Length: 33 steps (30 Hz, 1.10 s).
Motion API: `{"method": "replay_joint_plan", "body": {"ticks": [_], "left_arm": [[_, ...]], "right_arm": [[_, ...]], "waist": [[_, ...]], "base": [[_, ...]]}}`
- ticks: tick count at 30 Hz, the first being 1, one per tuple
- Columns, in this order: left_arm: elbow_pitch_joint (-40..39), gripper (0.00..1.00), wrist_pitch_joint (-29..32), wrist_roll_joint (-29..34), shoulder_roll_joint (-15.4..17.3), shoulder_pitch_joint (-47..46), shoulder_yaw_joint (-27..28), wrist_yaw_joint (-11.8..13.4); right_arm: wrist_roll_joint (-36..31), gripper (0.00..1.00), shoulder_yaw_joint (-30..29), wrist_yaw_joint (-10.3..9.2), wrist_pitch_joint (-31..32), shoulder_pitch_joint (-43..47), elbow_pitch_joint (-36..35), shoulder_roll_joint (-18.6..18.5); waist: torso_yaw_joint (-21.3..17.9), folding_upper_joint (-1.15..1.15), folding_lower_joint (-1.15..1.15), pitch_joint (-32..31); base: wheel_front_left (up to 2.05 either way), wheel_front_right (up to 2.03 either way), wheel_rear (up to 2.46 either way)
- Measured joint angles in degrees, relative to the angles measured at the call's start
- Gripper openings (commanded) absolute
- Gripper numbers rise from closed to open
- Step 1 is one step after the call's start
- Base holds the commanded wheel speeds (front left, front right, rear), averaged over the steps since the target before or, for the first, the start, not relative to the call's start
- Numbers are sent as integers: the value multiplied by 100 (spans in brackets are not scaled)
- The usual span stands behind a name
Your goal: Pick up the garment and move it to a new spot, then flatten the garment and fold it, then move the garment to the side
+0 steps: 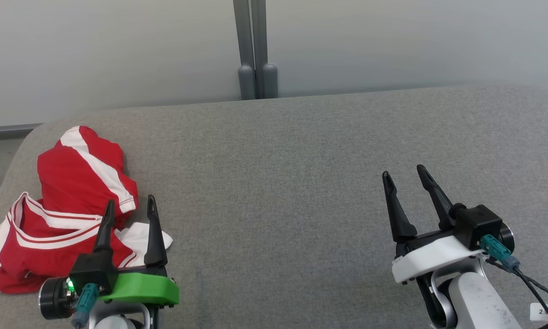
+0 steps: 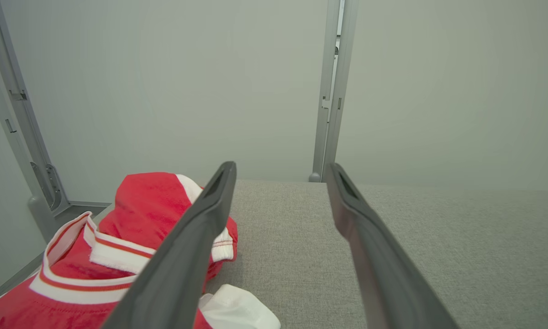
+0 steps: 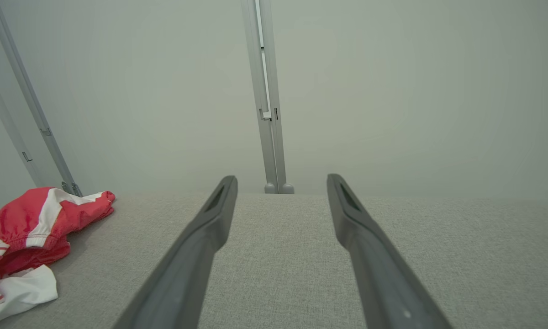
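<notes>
Well to the left of the grey post point(image 1: 255, 45), the tabletop point(image 1: 278, 183) curved round into a soft rear corner. The garment point(image 1: 73, 183) lay bunched there, close to the left edge. It was red with white stripes and white trim, heaped rather than flat, and a white flap stuck out on the side toward the post. From the left wrist camera the garment point(image 2: 150, 205) rose in a hump beside the left finger. From the right wrist camera the garment point(image 3: 32, 219) sat far off to the left of the post.

The left claw point(image 1: 131, 199), on a green mount, hung left of the post and nearer the robot, over the garment's post-side fringe. Its fingers were spread wide. In its own wrist view the left claw point(image 2: 281, 165) framed mostly grey cloth, with the white flap low in the gap. I could not tell whether the left finger touched the fabric.

Straight out from the post, the tabletop ran open and flat, and its back edge passed just in front of the post's two rounded feet.

Right of the post, the right claw point(image 1: 403, 170), on a white mount, was splayed just as wide above bare surface. The same showed along the right claw point(image 3: 281, 177) in its own wrist view. Farther right, the rear corner rounded off. A small white tag point(image 1: 544, 312) by the arm's cable bore what looked like a 2, and the rest was cut off.
</notes>
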Motion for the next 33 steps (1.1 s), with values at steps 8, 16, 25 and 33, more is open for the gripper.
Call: {"method": "replay_joint_plan", "body": {"ticks": [8, 16, 25, 33], "left_arm": [[46, 100, 0, -86, 0, -1, -31, 16], [122, 100, -1, -226, 2, -1, 76, 23], [342, 100, -2, -410, 3, 7, 210, -12], [465, 100, -10, -393, 4, 38, 360, -46]], "right_arm": [[40, 100, 42, 0, 0, 0, 33, 0], [393, 100, 178, 0, -1, 37, 63, 3], [516, 100, 326, 1, -1, 112, 77, 4], [670, 100, 433, 0, -1, 150, 13, 7]], "waist": [[47, 0, 0, -24], [303, 0, 0, -28], [889, 0, 0, -32], [1503, 0, 0, -48]], "base": [[0, 0, 0], [0, 0, 0], [0, 0, 0], [0, 0, 0]]}}
